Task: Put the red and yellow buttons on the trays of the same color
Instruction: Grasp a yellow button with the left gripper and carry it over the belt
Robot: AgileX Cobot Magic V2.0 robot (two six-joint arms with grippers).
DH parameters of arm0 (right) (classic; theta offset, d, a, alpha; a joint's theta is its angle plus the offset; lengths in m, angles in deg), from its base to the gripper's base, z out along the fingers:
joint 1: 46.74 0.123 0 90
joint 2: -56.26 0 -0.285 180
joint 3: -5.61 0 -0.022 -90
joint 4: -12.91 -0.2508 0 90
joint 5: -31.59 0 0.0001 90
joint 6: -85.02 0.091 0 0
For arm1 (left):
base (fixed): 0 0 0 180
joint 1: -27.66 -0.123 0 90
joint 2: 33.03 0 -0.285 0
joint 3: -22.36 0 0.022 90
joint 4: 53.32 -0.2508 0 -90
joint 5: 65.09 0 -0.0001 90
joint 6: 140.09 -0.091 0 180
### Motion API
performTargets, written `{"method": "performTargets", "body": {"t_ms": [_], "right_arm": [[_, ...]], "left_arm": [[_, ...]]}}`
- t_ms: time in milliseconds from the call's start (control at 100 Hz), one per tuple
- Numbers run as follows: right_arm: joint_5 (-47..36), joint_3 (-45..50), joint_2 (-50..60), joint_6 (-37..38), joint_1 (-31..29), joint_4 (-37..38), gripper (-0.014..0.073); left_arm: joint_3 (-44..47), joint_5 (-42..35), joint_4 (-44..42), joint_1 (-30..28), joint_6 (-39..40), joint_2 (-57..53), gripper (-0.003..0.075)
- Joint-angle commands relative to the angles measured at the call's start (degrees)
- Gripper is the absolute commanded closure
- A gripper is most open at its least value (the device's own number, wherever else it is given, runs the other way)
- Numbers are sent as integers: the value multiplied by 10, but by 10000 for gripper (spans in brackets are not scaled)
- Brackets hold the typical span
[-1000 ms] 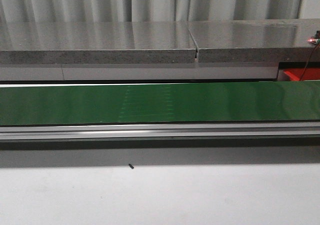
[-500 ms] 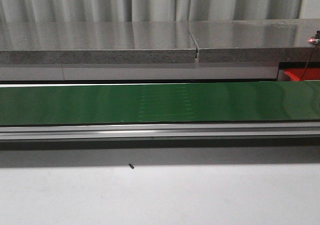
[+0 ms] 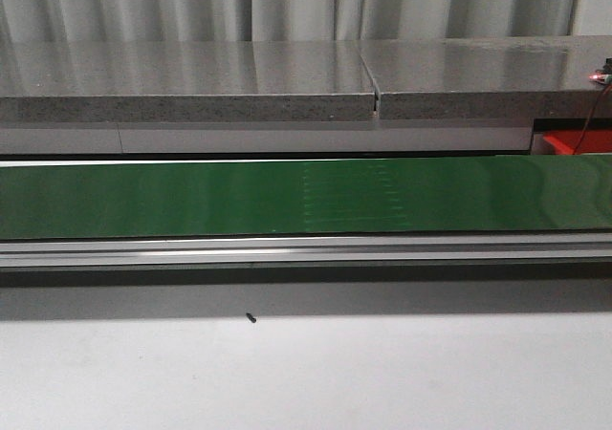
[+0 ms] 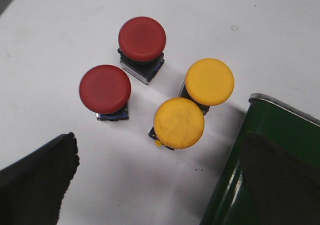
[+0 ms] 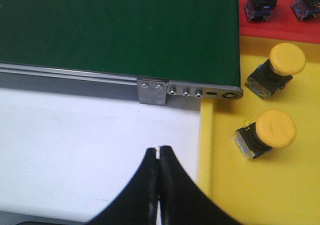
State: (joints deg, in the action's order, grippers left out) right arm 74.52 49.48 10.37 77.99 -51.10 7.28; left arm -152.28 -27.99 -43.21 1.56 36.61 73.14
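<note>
In the left wrist view two red buttons (image 4: pixel 142 39) (image 4: pixel 105 88) and two yellow buttons (image 4: pixel 209 81) (image 4: pixel 178 123) stand upright, close together, on the white table. My left gripper (image 4: pixel 159 151) is open and empty above the table just short of them, its fingers (image 4: pixel 37 177) wide apart. In the right wrist view two yellow buttons (image 5: pixel 274 68) (image 5: pixel 267 132) lie tilted on the yellow tray (image 5: pixel 260 190). Two more button bodies (image 5: pixel 260 2) sit on the red tray (image 5: pixel 280 25), their caps out of view. My right gripper (image 5: pixel 159 148) is shut and empty over the table beside the yellow tray.
A green conveyor belt (image 3: pixel 191 199) runs across the front view with a metal rail (image 3: pixel 287 250) along its near edge and a grey counter (image 3: pixel 191 86) behind. The belt's end (image 4: pixel 270 135) lies beside the standing buttons; its other end bracket (image 5: pixel 152 91) meets the trays.
A faint striped patch on the belt has shifted to the right. Nothing else differs in the front view.
</note>
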Motion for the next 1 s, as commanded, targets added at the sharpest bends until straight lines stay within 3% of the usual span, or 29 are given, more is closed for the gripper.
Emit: {"method": "performTargets", "body": {"t_ms": [0, 220, 990], "right_arm": [[-29, -14, 1, -5, -1, -2, 659], [-29, -14, 1, -5, -1, -2, 659], [-29, -14, 1, -5, -1, -2, 659]], "left_arm": [[-52, 20, 13, -3, 7, 6, 103], [-98, 71, 14, 10, -3, 53, 103], [-103, 22, 7, 22, -8, 92, 112]]}}
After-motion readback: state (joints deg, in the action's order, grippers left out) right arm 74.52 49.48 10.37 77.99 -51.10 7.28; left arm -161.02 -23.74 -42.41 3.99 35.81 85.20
